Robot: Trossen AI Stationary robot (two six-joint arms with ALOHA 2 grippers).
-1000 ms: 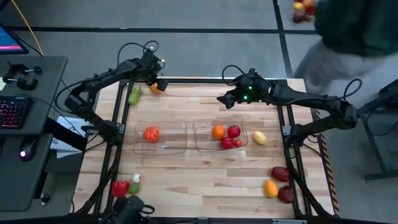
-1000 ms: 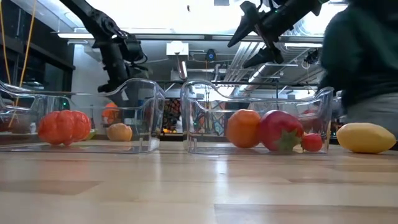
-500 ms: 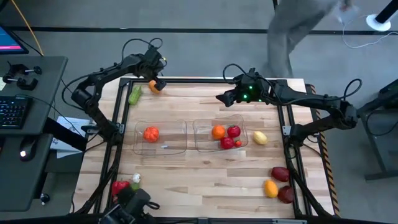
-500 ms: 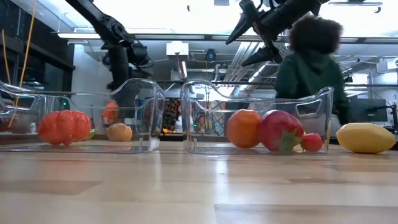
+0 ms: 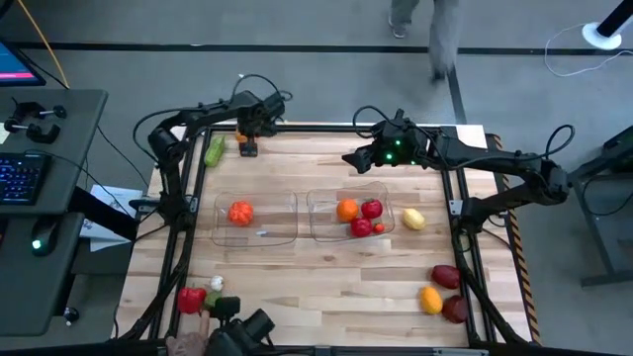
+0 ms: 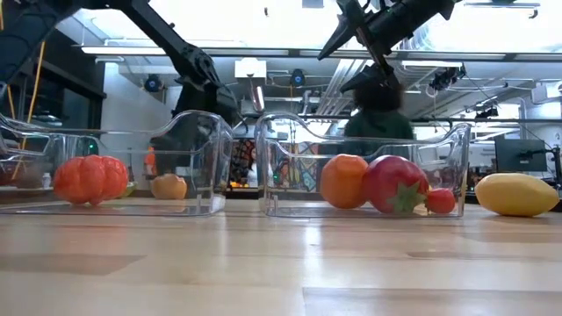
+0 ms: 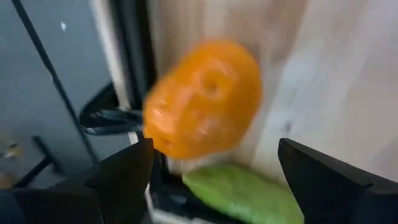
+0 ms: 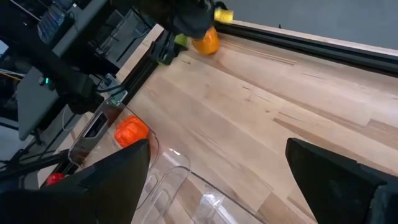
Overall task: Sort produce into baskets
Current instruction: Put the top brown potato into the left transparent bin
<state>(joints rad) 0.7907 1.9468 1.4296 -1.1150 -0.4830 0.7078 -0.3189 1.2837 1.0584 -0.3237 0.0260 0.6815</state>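
Observation:
My left gripper (image 7: 214,180) hangs open at the table's far left corner, pointing steeply down. A round orange piece (image 7: 202,96) shows between its fingers and lies on the table beside a green piece (image 7: 242,193). My right gripper (image 8: 217,186) stands open in the air over the far rim of the right basket (image 5: 318,227). This basket holds an orange fruit (image 5: 346,210) and three red pieces (image 5: 371,209). The left basket (image 5: 279,229) holds one orange-red ribbed piece (image 5: 239,212).
A yellow piece (image 5: 413,219) lies just right of the right basket. Two maroon pieces and an orange one (image 5: 430,299) lie at the near right. A red, a white and a green piece (image 5: 191,299) lie at the near left. A person walks beyond the far edge.
My left gripper has rolled about its own line, tipped steeply down and sunk toward the orange piece at the far left corner. The person behind the table has walked from right to left.

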